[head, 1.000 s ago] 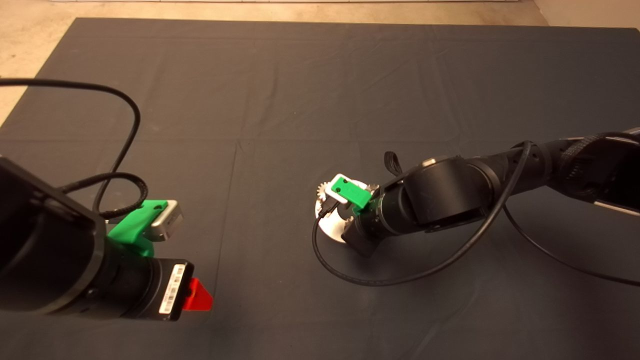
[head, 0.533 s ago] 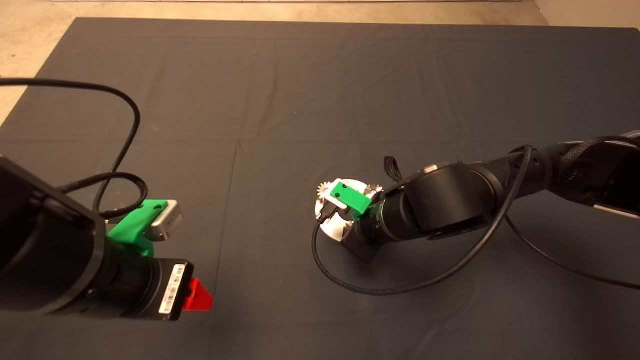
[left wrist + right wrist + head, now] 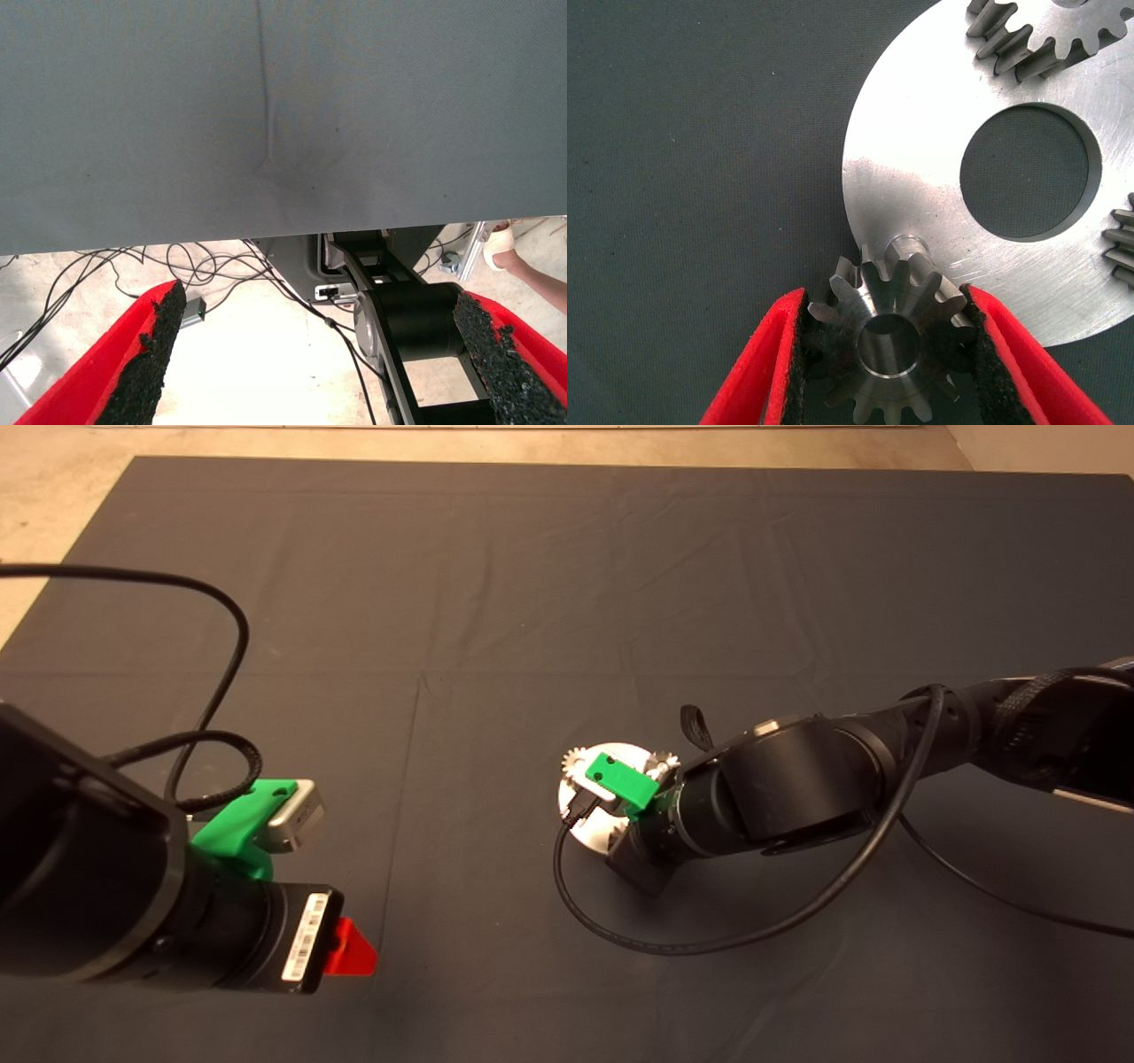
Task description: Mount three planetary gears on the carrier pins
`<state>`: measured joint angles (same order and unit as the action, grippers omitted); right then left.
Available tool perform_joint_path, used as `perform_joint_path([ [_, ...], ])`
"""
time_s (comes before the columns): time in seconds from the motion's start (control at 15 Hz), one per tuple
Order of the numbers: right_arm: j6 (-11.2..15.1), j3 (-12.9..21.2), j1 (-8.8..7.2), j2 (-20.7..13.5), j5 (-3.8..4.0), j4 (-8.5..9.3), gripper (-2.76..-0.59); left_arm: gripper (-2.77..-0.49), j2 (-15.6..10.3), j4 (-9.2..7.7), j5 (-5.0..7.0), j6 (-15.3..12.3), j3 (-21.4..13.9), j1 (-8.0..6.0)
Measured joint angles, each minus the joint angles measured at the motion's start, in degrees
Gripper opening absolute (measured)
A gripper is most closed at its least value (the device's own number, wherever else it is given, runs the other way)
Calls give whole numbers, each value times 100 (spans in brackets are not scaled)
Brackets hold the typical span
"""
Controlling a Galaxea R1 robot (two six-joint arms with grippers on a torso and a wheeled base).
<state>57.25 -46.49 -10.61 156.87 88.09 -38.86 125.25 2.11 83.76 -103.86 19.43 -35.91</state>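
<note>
My right gripper (image 3: 884,310) is shut on a small steel planetary gear (image 3: 888,341), held flat by its teeth just off the rim of the round silver carrier disc (image 3: 921,168). One bare carrier pin (image 3: 905,243) stands at the disc's edge, right beside the held gear and partly behind its teeth. Two more gears (image 3: 1036,35) (image 3: 1121,252) sit on the disc around its central hole. In the head view the right gripper (image 3: 611,815) hovers over the disc (image 3: 585,831), with gears (image 3: 574,760) (image 3: 660,762) showing at its far side. My left gripper (image 3: 350,950) waits open at the lower left.
The dark mat (image 3: 532,602) spreads out wide around the disc. The right arm's black cable (image 3: 620,934) loops on the mat near the disc. The left wrist view looks past the mat edge to floor cables (image 3: 106,274), the robot base (image 3: 399,310) and a person's leg (image 3: 532,270).
My right gripper has shifted slightly toward the near side of the mat with the gear, uncovering more of the disc's far side and more of a second gear there. The left arm has not moved.
</note>
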Motion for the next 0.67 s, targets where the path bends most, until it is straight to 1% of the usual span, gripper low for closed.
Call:
perform_joint_path([
  [0.67, 0, -2, -2, 27, 2, -52, -228, -109, 0, 0, 0, 0, 0, 0],
])
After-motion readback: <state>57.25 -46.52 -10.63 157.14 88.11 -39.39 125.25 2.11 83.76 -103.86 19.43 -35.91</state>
